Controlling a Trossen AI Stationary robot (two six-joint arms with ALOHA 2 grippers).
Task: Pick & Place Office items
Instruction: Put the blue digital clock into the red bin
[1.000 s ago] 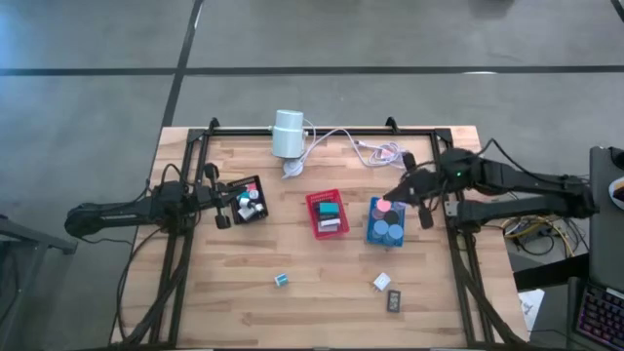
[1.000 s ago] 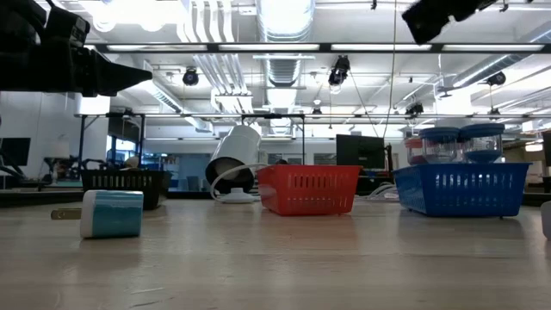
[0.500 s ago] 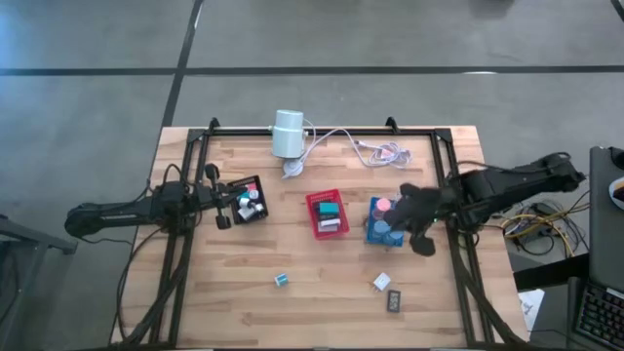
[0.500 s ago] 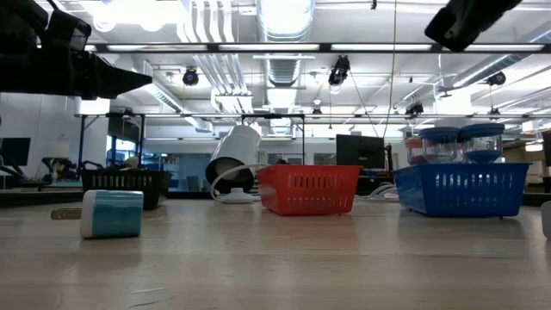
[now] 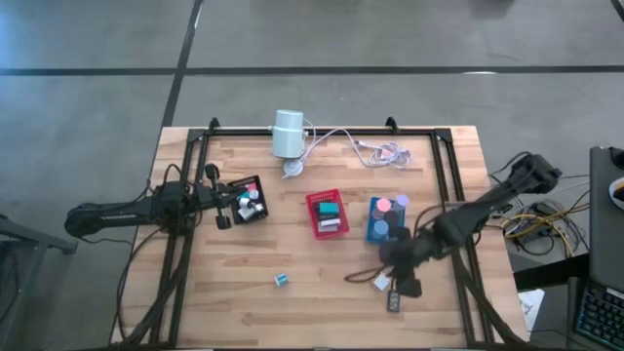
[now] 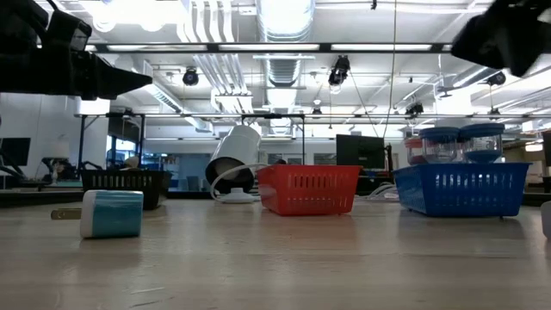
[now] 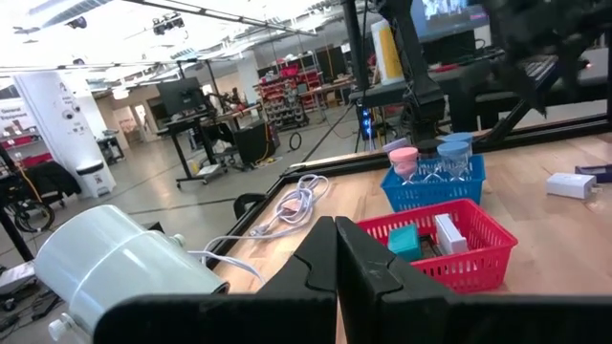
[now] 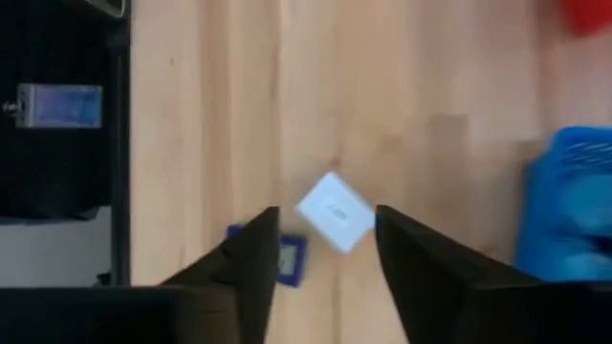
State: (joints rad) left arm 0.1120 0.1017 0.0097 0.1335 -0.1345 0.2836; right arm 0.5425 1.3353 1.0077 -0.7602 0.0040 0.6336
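Note:
My right gripper point(image 8: 325, 250) points steeply down over the table's near right part, open. A small white block point(image 8: 335, 212) lies flat on the wood just beyond the gap between its fingers, untouched. A small dark-blue piece point(image 8: 290, 258) lies beside it. From above, the gripper point(image 5: 388, 275) hangs over the white block point(image 5: 380, 283) and a dark piece point(image 5: 394, 301). A teal block point(image 5: 281, 280) lies alone near the front edge, large in the low view point(image 6: 112, 213). My left gripper point(image 7: 335, 272) waits shut at the left, by the black tray point(image 5: 250, 200).
A red tray point(image 5: 327, 213) and a blue tray point(image 5: 374, 232) with pink and lilac discs stand mid-table. A white cylinder point(image 5: 288, 134) with cables point(image 5: 366, 148) lies at the far edge. A black frame rail point(image 5: 458, 263) runs along the right side.
My right gripper has swung from above the blue tray toward the table's near edge and downward, tipping to point steeply down over the white block. The left arm has kept still.

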